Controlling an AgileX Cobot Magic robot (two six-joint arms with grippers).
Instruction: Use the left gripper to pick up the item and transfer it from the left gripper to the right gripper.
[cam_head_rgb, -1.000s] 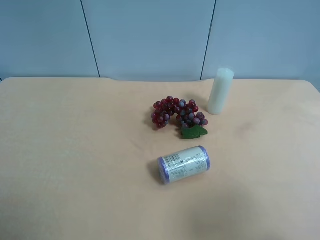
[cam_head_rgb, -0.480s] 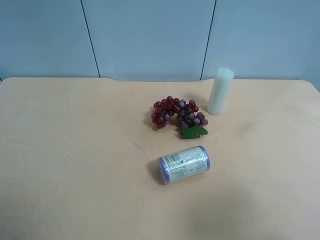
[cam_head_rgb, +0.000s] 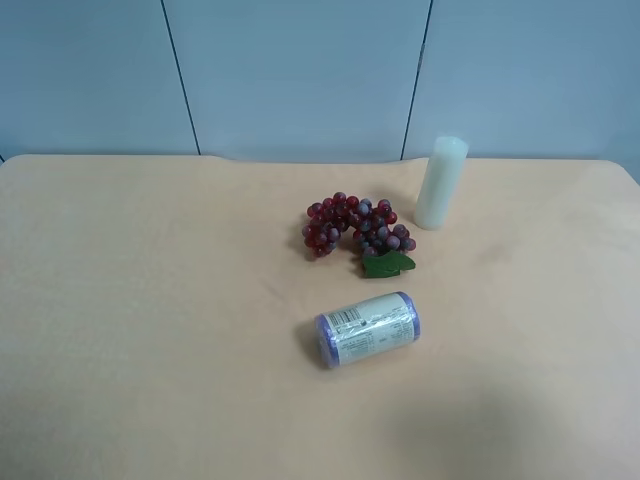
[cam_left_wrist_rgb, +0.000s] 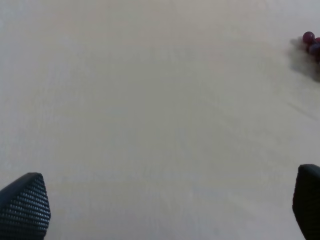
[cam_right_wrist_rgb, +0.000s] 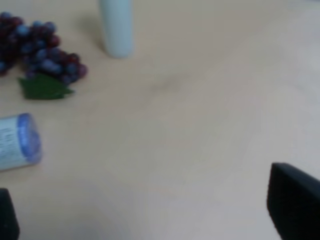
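Observation:
The item, a bunch of dark red and purple grapes (cam_head_rgb: 356, 228) with a green leaf, lies on the table near the middle back. It also shows in the right wrist view as grapes (cam_right_wrist_rgb: 42, 55), and only its edge (cam_left_wrist_rgb: 312, 42) shows in the left wrist view. My left gripper (cam_left_wrist_rgb: 165, 210) is open, both fingertips far apart over bare table, well away from the grapes. My right gripper (cam_right_wrist_rgb: 155, 210) is open too, nothing between its fingers. Neither arm shows in the exterior high view.
A purple-ended labelled roll (cam_head_rgb: 367, 328) lies on its side in front of the grapes, seen also as a roll (cam_right_wrist_rgb: 17, 142) in the right wrist view. A tall white cylinder (cam_head_rgb: 441, 183) stands upright just beside the grapes. The table (cam_head_rgb: 150, 300) is light tan.

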